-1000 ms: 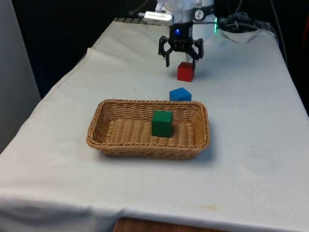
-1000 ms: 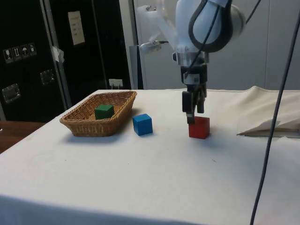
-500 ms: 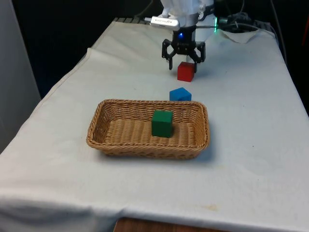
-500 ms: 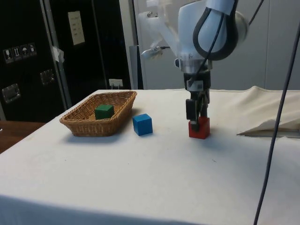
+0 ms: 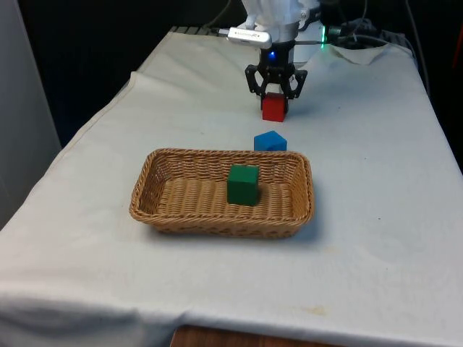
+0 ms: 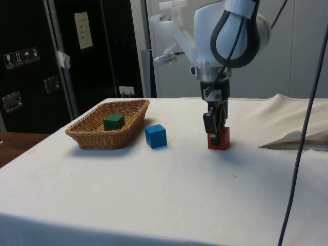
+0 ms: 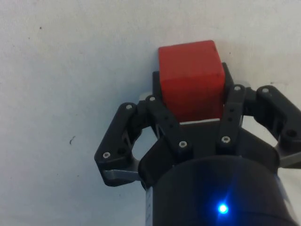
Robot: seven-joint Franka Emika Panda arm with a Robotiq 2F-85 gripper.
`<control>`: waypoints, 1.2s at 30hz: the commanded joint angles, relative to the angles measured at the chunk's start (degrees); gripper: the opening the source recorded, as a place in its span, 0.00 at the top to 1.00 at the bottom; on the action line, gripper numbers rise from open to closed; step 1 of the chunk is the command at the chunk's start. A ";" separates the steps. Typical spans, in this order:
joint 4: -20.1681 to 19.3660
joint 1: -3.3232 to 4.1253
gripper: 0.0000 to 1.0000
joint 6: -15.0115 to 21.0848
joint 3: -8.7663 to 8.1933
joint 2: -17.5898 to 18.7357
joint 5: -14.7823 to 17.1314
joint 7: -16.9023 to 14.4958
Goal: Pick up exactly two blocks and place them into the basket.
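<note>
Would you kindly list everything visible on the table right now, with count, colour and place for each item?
basket: one, tan wicker, on the cloth in the front view's middle, holding one block.
green block: one, green, inside the basket.
blue block: one, blue, on the cloth just behind the basket's far rim, outside it.
red block: one, red, on the cloth beyond the blue block, between the end effector's fingers.
table cloth: one, white, covering the table.
end effector: one, black, lowered over the red block, fingers closed against its sides in the wrist view; the block sits on the cloth.
</note>
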 commanded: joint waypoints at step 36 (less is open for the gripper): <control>18.74 -0.06 0.99 -20.28 -0.57 -3.78 0.23 -0.46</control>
